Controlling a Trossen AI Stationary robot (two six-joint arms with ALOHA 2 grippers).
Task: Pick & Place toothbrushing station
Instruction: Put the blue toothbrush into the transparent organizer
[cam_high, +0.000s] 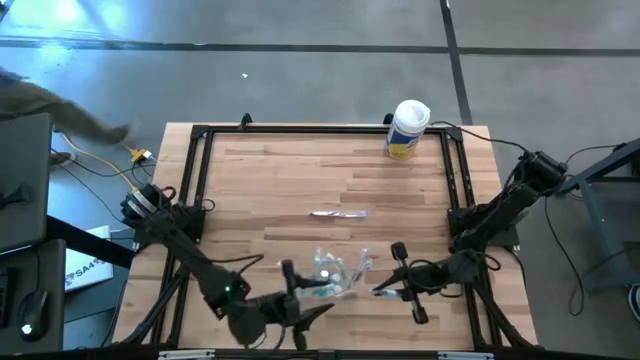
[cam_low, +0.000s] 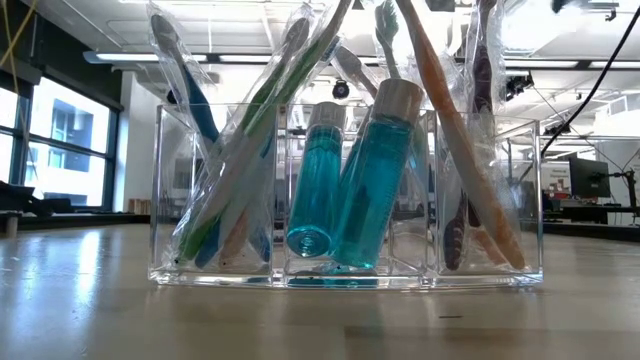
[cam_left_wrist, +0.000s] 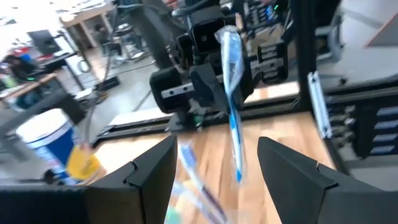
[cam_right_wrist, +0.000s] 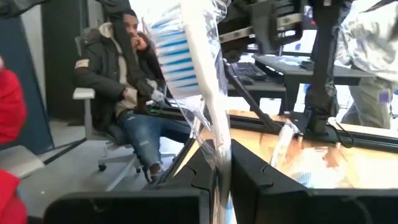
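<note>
The clear plastic holder (cam_low: 345, 200) (cam_high: 335, 272) stands on the table near its near edge. It holds wrapped toothbrushes and two teal bottles (cam_low: 350, 180) that lean inside it. One wrapped toothbrush (cam_high: 338, 213) lies flat mid-table. My right gripper (cam_high: 385, 291) (cam_right_wrist: 219, 165) is just right of the holder, shut on a blue wrapped toothbrush (cam_left_wrist: 233, 93). My left gripper (cam_high: 322, 302) (cam_left_wrist: 214, 168) is open at the holder's near left side, facing the right gripper, with nothing between its fingers. My right gripper pinches the wrapped toothbrush's handle (cam_right_wrist: 217, 146) between its two fingers, through the clear wrapper. The fingers come level and lie across the brush. The brush stands roughly upright, clear of the table, with its bristle head (cam_right_wrist: 177, 56) above the fingers and its handle end (cam_left_wrist: 238, 174) hanging below.
A large white canister with a yellow label (cam_high: 408, 128) stands at the table's far edge, right of centre. A black frame (cam_high: 200, 180) runs around the table. People sit in the room beyond the table (cam_right_wrist: 124, 74).
</note>
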